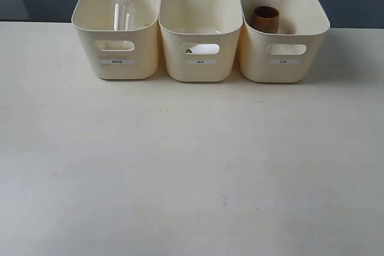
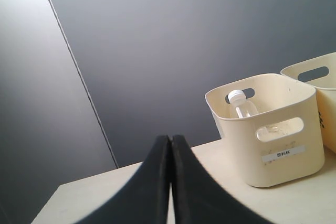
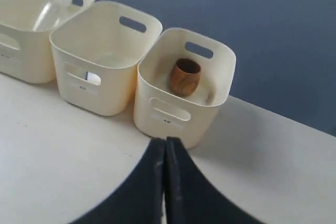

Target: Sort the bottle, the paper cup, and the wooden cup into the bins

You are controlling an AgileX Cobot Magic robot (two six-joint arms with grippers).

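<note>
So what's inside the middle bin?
Through the front cutout of the middle bin, a white patch with a dark mark shows, probably the paper cup. The bin wall hides the rest of it.

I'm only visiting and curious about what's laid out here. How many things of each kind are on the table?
Bins: 3 (left bin, middle bin, right bin)
Bottles: 1 (clear bottle, in the left bin)
Cups: 2 (wooden cup in the right bin; white paper cup, seen only through the middle bin's handle slot)
Total: 6
</note>
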